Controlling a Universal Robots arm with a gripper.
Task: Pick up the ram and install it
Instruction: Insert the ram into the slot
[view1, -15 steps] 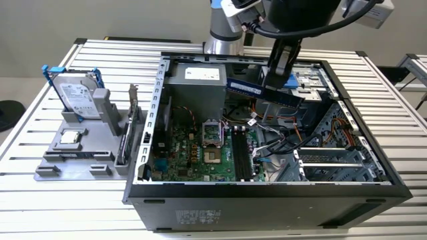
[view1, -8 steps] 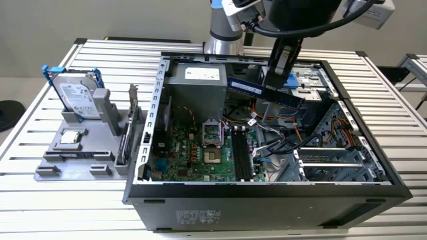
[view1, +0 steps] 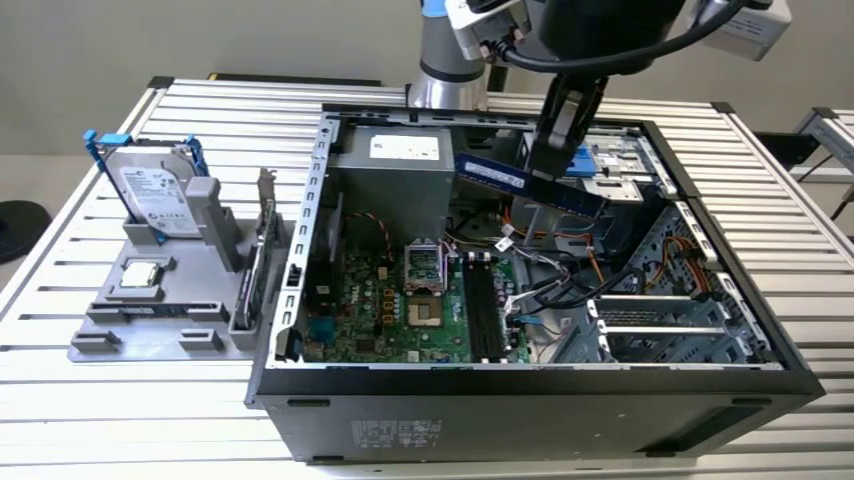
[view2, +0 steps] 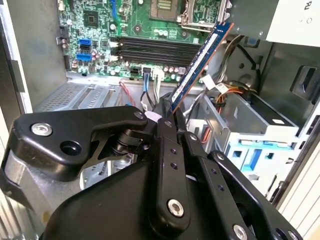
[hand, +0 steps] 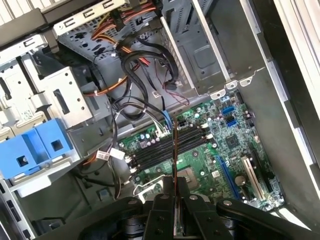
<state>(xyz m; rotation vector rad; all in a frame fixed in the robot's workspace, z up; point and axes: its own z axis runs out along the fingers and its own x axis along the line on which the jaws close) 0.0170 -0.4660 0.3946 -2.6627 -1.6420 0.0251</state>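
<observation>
The ram (view1: 523, 184) is a dark blue stick held in the air, tilted, over the back of the open computer case (view1: 534, 405). My gripper (view1: 545, 165) is shut on its middle from above. In the second wrist view the ram (view2: 201, 61) sticks out slantwise beyond the closed fingers (view2: 165, 119). The first wrist view shows the ram (hand: 174, 150) edge-on above the gripper (hand: 174, 197), at a steep angle across the black memory slots (hand: 167, 146) on the green motherboard. Those memory slots (view1: 483, 310) lie well below and in front of the ram in the exterior view.
A grey fixture at the exterior view's left carries a hard drive (view1: 154, 195), a square silver chip (view1: 143, 275) and an upright expansion card (view1: 267, 250). Inside the case are the power supply (view1: 387, 165), a blue drive bay (hand: 35, 150) and loose cables (hand: 140, 65).
</observation>
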